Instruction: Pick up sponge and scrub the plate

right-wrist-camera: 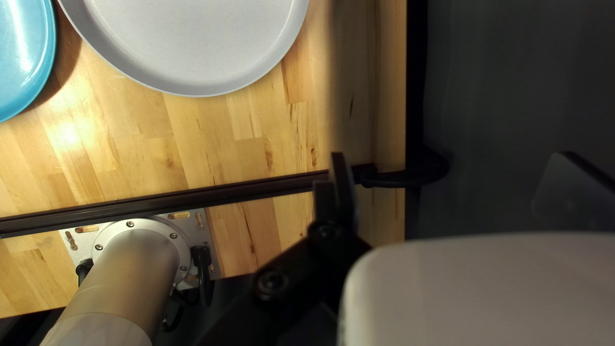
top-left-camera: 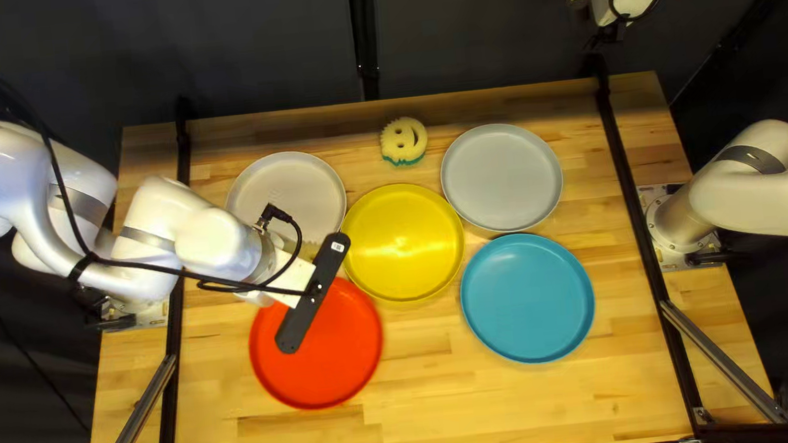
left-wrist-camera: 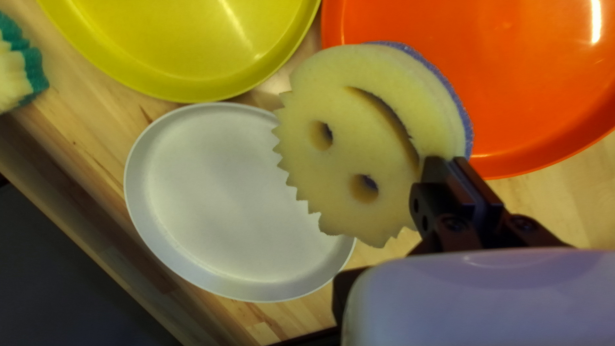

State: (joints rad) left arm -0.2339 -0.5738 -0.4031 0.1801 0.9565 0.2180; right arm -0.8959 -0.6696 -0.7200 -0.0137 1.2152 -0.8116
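In the left wrist view, with twelve o'clock straight ahead of the fingers, the left gripper [left-wrist-camera: 445,163] has its jaws nearly together, pinching the smiley-face sponge [left-wrist-camera: 371,144] by its rim near one end of the mouth. Most of the sponge juts out toward nine to ten o'clock, clear of the fingers. It overlaps the view of the white plate [left-wrist-camera: 224,205] at nine and the red plate [left-wrist-camera: 538,83] at one; its height over them I cannot tell.

Held so near the edge, the sponge could pivot or fold once pressed down, or slip out under sideways strokes. Too low a wrist could drag the fingertips across a plate. Off-centre pressure might skid the plate into a neighbour: the yellow plate [left-wrist-camera: 186,45], at ten, lies close to both.

The scalloped hair points between seven and eight; the mouth slit runs roughly eleven to five. The sponge is nearly round, so it has no clear long axis. Its yellow face is toward the camera, the blue layer behind it.

Farther out, past the white plate toward nine to ten, sits a green-backed sponge [left-wrist-camera: 19,70]. The right gripper [right-wrist-camera: 452,156] is spread wide with nothing between its fingers, between one and two o'clock from the table's middle in the top left view.
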